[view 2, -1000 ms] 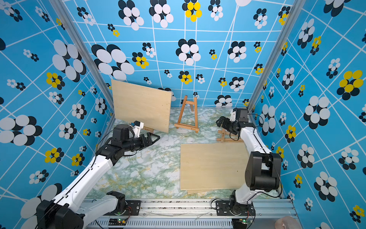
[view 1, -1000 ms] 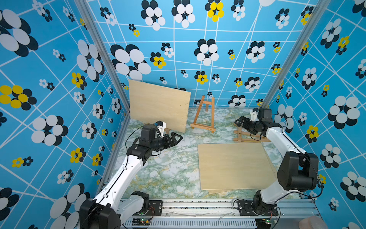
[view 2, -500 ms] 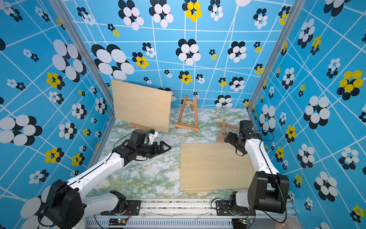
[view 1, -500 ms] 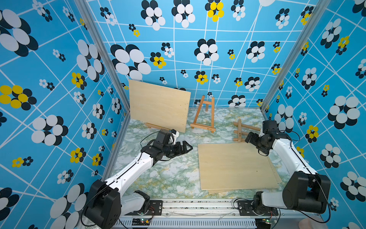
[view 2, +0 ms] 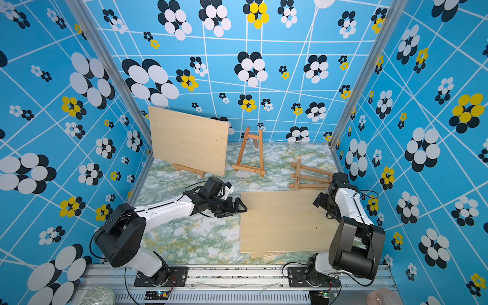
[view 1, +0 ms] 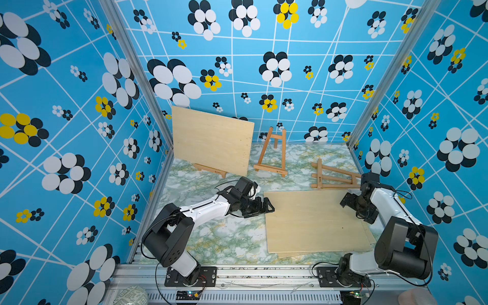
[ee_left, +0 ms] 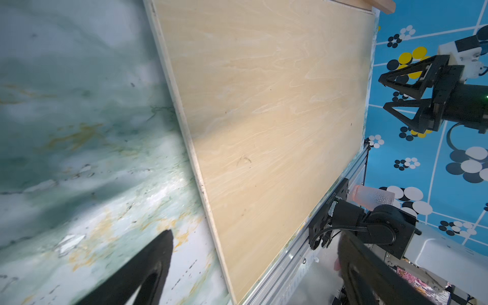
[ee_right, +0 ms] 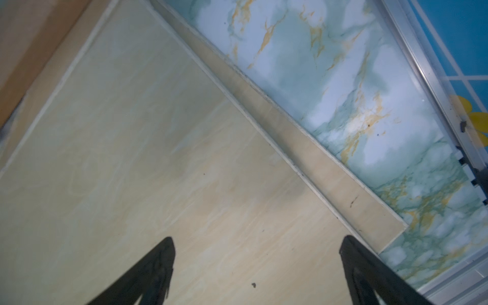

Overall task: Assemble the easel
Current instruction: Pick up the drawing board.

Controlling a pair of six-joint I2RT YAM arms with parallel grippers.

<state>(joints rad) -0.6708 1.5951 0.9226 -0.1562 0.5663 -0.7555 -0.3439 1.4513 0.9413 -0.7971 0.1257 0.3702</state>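
A: Easel (view 1: 319,173) lies flat at 2 o'clock on desk (view 1: 224,237), just beside board (view 1: 314,221). Looks light, stiff, thin slats.
B: Left fingers (ee_left: 158,250), right fingers (ee_right: 155,264) open, empty. Take a leg, I'd say.

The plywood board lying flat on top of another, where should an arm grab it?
Best grip the top board by its thin left edge, left tool coming low from the left, open. It lies flat, and the lower board juts out on its right and near sides.
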